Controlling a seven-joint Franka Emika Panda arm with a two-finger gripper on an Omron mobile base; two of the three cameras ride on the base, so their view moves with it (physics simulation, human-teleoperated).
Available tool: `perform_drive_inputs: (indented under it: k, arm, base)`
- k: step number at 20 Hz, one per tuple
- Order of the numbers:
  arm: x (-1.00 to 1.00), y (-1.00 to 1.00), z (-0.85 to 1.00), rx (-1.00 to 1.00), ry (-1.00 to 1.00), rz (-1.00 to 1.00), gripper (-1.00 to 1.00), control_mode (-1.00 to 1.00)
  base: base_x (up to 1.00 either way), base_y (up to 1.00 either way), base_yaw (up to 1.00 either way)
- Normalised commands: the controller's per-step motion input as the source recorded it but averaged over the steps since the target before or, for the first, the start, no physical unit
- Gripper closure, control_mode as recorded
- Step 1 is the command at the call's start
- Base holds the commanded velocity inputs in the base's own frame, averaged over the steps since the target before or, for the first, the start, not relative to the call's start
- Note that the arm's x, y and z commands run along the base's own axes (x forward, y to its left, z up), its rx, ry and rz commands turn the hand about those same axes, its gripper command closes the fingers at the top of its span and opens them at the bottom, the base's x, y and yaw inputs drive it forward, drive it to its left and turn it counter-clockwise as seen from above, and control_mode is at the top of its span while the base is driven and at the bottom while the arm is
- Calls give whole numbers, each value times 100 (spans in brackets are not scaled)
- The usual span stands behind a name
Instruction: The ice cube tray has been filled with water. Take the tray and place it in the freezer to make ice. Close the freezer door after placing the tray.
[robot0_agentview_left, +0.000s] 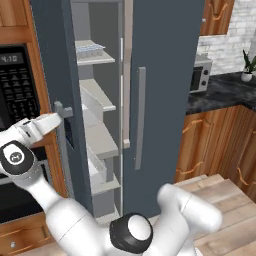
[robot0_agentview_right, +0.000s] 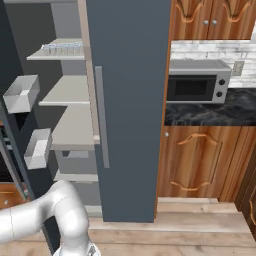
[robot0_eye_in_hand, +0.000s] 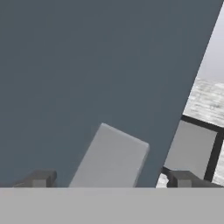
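Claw (robot0_eye_in_hand: 111, 180) fingers are spread wide, one on each side of the grey handle (robot0_eye_in_hand: 111, 157), which is seen between the tips against the freezer door (robot0_eye_in_hand: 87, 74) without being pinched. Well above and beyond the claw, the tray (robot0_agentview_left: 90, 49) with its water is seen resting on the top shelf (robot0_agentview_left: 97, 58) inside the freezer (robot0_agentview_left: 97, 125), whose door is held ajar.

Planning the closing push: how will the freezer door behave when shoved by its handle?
The freezer door looks like a rigid slab, so it should swing without flexing. White bins on its inner face add weight, so expect some resistance. The grey handle sits between the open jaws, probably smooth.
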Motion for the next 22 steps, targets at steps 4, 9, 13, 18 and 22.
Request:
perform_drive_inputs:
  k: [4, 9, 13, 18, 22]
  arm:
    - [10, -100, 20, 1, -10, 7, -100, -100]
    - [43, -100, 25, 9, -10, 26, -100, -100]
    - [50, -100, 24, 14, -9, 41, -100, -100]
    - [54, -95, 17, 18, -4, 46, -100, -100]
    - [66, -69, 21, 16, 1, 41, -100, -100]
  base:
    - [0, 0, 0]
    - [0, 0, 0]
    - [0, 0, 0]
    - [0, 0, 0]
    - [0, 0, 0]
